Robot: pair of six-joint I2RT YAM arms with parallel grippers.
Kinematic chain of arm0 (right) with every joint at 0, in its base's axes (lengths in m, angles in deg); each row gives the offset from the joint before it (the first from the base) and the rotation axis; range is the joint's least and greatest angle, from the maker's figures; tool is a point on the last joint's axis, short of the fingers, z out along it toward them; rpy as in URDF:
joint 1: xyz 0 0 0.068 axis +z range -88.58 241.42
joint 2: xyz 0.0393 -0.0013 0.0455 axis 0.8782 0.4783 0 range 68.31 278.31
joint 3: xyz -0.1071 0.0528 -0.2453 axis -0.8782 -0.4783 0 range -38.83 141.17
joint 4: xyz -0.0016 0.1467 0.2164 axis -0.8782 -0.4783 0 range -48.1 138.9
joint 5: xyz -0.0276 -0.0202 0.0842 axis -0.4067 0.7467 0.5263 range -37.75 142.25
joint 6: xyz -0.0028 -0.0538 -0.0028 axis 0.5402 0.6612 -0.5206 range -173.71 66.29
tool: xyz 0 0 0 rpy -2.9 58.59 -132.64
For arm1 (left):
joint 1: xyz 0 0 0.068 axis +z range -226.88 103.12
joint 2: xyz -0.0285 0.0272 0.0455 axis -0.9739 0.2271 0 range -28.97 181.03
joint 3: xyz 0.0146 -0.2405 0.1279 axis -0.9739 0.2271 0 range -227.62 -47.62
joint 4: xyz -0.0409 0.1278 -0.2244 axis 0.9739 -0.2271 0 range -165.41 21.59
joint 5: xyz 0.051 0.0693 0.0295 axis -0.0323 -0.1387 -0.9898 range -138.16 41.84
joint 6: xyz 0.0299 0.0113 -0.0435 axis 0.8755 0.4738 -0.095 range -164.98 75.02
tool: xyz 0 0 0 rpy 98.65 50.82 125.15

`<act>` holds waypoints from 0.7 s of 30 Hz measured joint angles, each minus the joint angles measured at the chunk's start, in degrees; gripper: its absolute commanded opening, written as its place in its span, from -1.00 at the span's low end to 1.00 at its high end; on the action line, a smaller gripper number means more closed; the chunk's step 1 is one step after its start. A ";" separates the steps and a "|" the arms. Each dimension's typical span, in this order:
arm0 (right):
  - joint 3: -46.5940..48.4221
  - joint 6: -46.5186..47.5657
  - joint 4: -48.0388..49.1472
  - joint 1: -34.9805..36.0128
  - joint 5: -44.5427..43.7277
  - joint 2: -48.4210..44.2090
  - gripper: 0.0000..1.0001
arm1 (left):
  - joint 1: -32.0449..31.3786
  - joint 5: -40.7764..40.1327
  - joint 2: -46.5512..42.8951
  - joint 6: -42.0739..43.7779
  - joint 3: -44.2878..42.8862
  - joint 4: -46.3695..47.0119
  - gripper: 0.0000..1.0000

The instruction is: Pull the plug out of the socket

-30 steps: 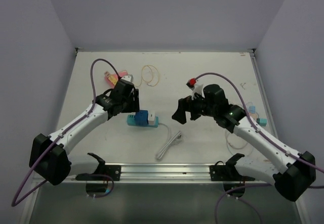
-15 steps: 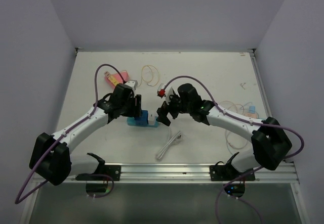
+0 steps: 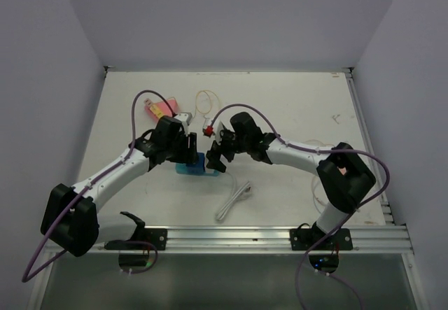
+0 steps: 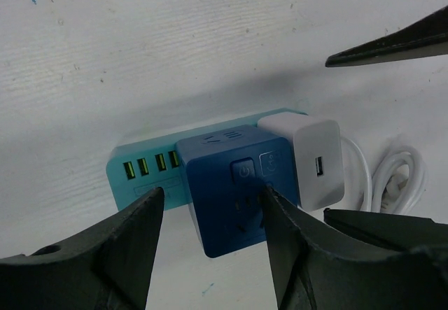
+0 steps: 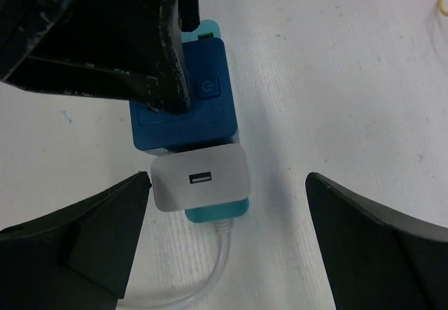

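Left wrist view is showing the left tool hanging over the teal socket strip, its fingers standing parted on either side of the dark blue adapter block. One finger is overlapping the block's edge, and the other is sitting just beside it over the strip's yellow ports, so it is gripping nothing. The white plug is sitting in the strip's end, touching the blue block, with the white cable looping just beyond. The right tool is hovering spread wide, one finger on each side of the white plug and touching nothing. Strip and plug are lying on the white surface, near its middle, between the two arms.
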 measured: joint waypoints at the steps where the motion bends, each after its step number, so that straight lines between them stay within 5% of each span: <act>1: 0.50 0.33 -0.04 0.13 0.28 0.63 0.93 | 0.00 0.44 0.02 0.00 0.00 -0.15 0.25; 13: 1.79 2.43 -0.48 2.32 1.60 4.46 0.60 | 0.04 2.67 0.11 -0.48 0.17 -0.92 0.24; 16: 1.79 2.64 -0.59 2.60 1.55 5.16 0.32 | 0.15 3.21 0.20 -0.92 0.37 -0.66 0.21; 21: 2.01 4.11 -0.98 2.60 1.14 5.25 -0.48 | 0.31 3.39 0.44 -2.54 0.42 -0.66 0.18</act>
